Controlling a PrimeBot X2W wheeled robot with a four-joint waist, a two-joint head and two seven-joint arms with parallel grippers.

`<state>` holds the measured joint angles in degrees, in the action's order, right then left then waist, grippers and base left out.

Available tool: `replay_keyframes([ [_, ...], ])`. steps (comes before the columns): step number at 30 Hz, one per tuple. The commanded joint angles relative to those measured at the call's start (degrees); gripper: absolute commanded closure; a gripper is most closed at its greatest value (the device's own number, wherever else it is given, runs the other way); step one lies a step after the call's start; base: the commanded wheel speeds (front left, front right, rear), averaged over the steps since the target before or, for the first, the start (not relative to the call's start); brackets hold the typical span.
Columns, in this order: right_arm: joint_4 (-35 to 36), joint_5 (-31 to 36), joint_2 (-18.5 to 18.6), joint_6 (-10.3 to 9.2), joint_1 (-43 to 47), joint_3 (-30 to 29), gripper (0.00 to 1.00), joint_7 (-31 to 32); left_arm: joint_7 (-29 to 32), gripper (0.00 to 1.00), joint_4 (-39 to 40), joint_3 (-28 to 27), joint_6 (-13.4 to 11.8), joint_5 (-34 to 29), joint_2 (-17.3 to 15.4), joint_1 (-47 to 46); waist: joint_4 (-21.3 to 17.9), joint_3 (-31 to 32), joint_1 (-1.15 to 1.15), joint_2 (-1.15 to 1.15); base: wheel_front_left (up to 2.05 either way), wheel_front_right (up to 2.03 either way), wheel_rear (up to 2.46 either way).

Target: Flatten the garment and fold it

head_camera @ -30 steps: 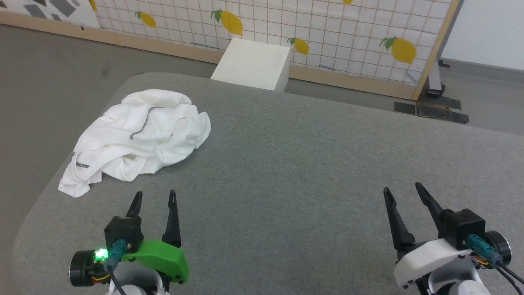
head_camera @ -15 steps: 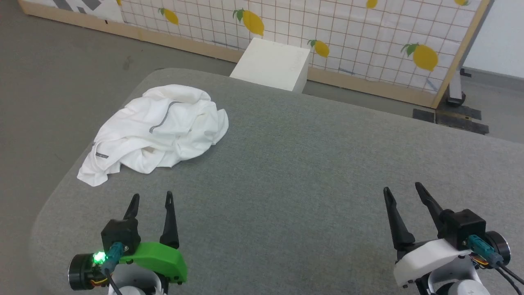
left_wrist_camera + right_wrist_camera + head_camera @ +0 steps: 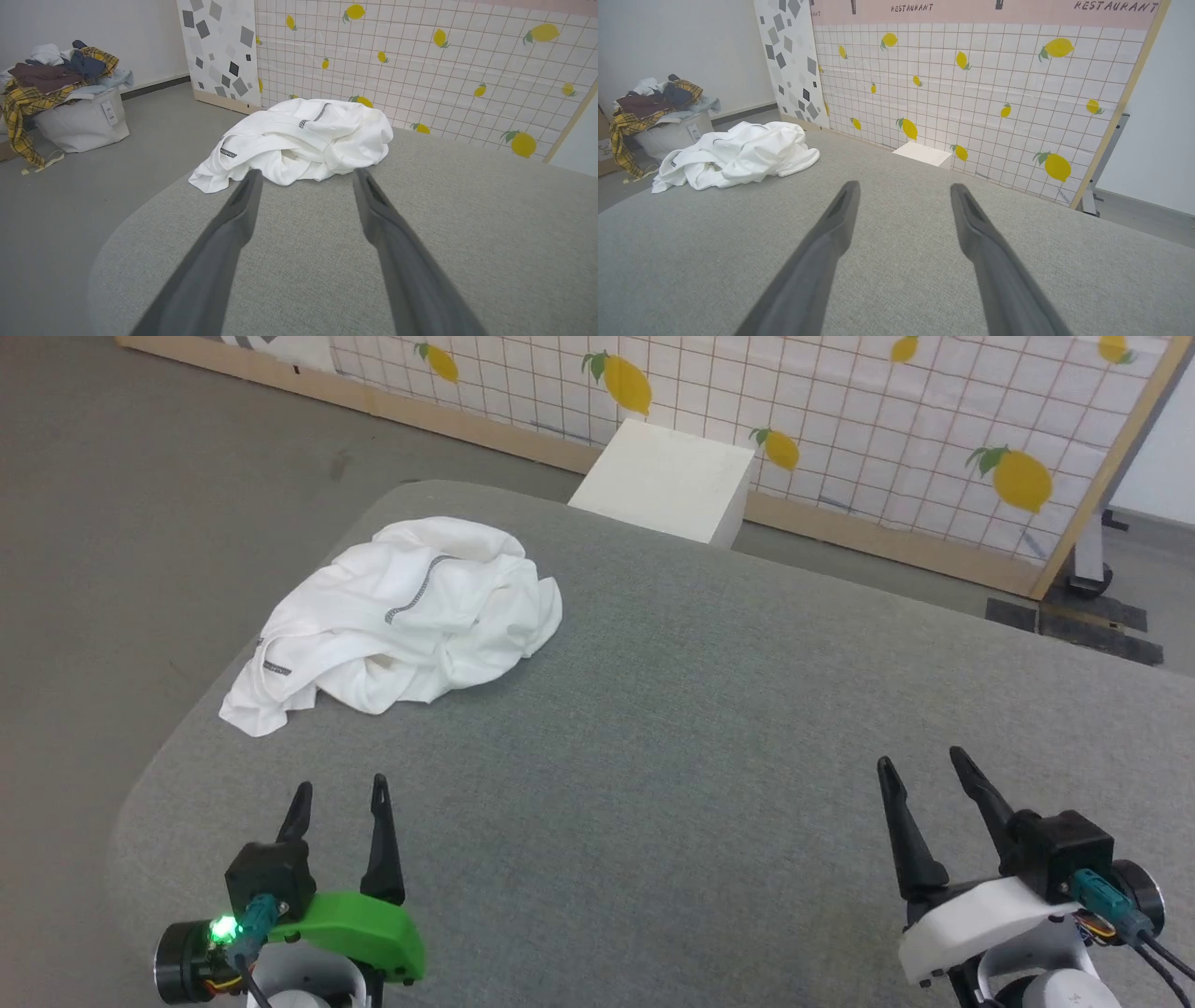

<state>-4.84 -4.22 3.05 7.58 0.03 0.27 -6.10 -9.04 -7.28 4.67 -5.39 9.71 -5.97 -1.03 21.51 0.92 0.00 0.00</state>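
Observation:
The garment (image 3: 411, 616) is a white crumpled heap with dark zigzag stitching, lying near the far left corner of the grey table (image 3: 709, 728). The left wrist view has the garment (image 3: 303, 140) straight ahead, a short way beyond the fingertips. My left gripper (image 3: 341, 793) hovers open over the near left of the table, empty, pointing toward the heap. At the near right, my right gripper (image 3: 920, 765) is open and empty too, far from the cloth. From the right wrist the garment (image 3: 738, 156) lies off to the left.
A white box (image 3: 667, 481) stands on the floor behind the table, against a lemon-patterned tiled panel (image 3: 840, 420). A bag heaped with mixed clothes (image 3: 60, 102) sits on the floor to the left. The table's rounded left edge (image 3: 177, 747) runs close to the garment.
The head camera has turned left, so the whole scene has shifted right in the picture. Both grippers stay open and the garment lies as before.

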Motion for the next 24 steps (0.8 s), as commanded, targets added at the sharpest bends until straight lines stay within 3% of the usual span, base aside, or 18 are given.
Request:
replay_keyframes([
  [1,-0.32,-0.63,-0.10,-0.06,-0.84,-0.11,0.00,-0.63,-0.62,0.00,-0.32,0.24,-0.47,0.74,-0.48,-1.03,0.59,0.00,0.00,0.00,0.00,0.00,0.00],
  [24,-2.50,-3.32,-0.14,-0.07,-1.48,-0.22,0.00,-2.99,-3.36,0.00,-2.03,1.33,-2.78,3.90,-2.03,-1.15,5.82,0.47,0.00,0.00,0.00,0.00,0.00],
])
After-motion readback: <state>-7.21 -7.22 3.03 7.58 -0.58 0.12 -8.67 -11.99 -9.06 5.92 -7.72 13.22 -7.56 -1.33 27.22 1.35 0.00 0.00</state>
